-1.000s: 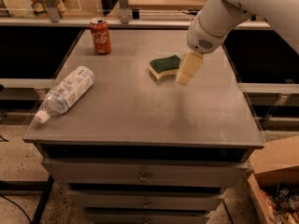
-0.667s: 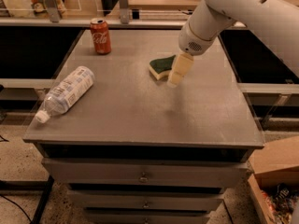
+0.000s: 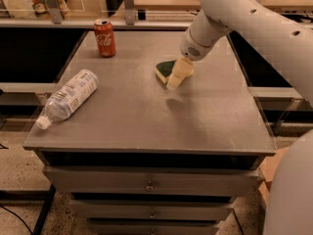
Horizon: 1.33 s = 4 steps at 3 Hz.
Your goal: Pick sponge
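Note:
The sponge (image 3: pixel 165 69) lies on the grey cabinet top (image 3: pixel 146 116), right of centre toward the back. Its dark green top faces up and pale yellow foam shows along its near edge. My gripper (image 3: pixel 175 80) hangs from the white arm that comes in from the upper right. It sits right over the sponge's right end and hides that part. Its cream-coloured fingers (image 3: pixel 172 82) point down and left, close above the top.
A red soda can (image 3: pixel 104 38) stands at the back left of the top. A plastic water bottle (image 3: pixel 68 98) lies on its side near the left edge. Drawers (image 3: pixel 149 184) run below the front edge. Shelving stands behind the cabinet.
The arm has swung left and the gripper has moved from the sponge's right side to over its right end, covering more of it. The sponge, can and bottle have not moved.

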### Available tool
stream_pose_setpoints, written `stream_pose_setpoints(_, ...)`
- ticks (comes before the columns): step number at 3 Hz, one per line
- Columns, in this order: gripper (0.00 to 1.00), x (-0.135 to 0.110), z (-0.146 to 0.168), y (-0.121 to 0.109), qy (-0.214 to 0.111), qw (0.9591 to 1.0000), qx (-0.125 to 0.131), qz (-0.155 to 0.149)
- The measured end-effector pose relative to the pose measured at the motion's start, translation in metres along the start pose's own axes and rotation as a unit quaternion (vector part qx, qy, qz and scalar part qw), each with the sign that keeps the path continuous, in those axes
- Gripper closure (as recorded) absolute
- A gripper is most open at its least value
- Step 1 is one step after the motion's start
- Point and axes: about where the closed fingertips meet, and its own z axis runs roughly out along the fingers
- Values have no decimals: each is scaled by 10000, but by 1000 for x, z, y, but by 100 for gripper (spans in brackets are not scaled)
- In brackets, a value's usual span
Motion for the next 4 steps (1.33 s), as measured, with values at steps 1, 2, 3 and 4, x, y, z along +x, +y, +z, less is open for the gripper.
stream_pose_setpoints(1,0,1,17,-4,0,9998,-3,197)
stream_pose_setpoints(2,18,-5,27,-3,-67,9996,-51,274)
stream_pose_setpoints(3,41,-10,31,2,-145,9993,-134,322)
stream_pose_setpoints(4,64,-12,27,1,-145,9993,-134,322)
